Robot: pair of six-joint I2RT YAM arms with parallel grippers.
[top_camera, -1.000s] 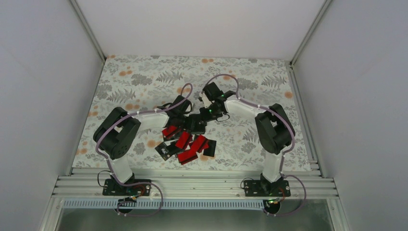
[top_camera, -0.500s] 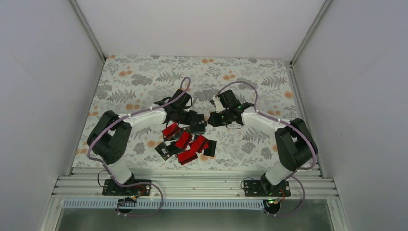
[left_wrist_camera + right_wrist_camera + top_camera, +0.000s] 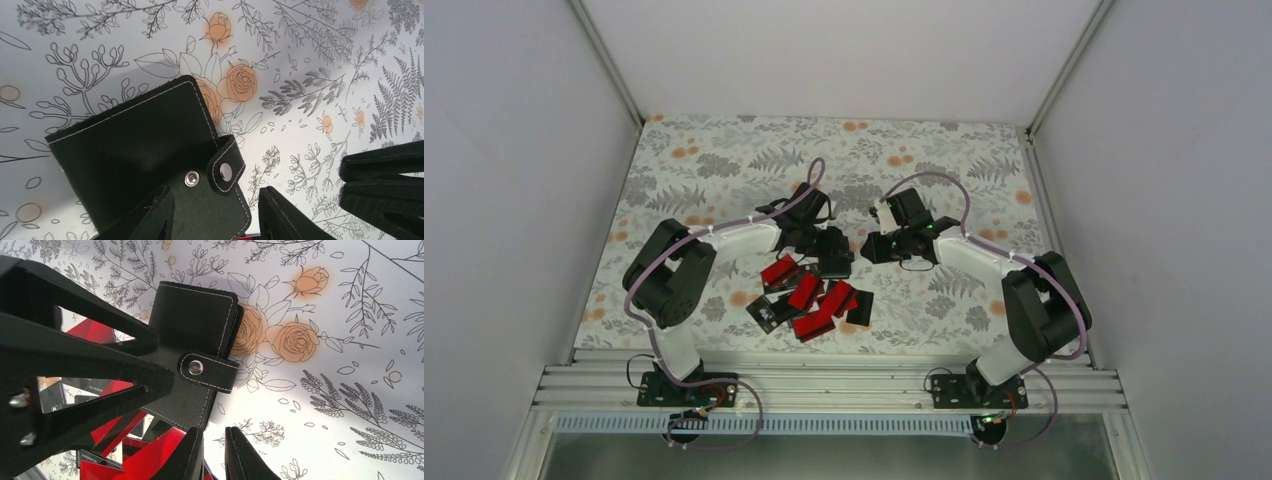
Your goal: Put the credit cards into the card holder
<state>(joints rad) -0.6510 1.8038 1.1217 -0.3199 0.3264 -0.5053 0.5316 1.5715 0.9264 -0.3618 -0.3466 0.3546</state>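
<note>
On the floral table [image 3: 724, 170], card holder [image 3: 145, 160] flat, closed, snap strap upward

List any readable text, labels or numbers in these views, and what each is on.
Thin black plastic card: a line of white print, too blurred to read.
Second black card, lower down: white print, also unreadable.
Black stitched leather card holder: no text.
Bright red cards: no print visible.

place: robot lab booth | signs: white walls [image 3: 514, 200], aluminium rails [image 3: 824, 385], bolted arms [image 3: 744, 238], floral tablecloth [image 3: 714, 160]
</note>
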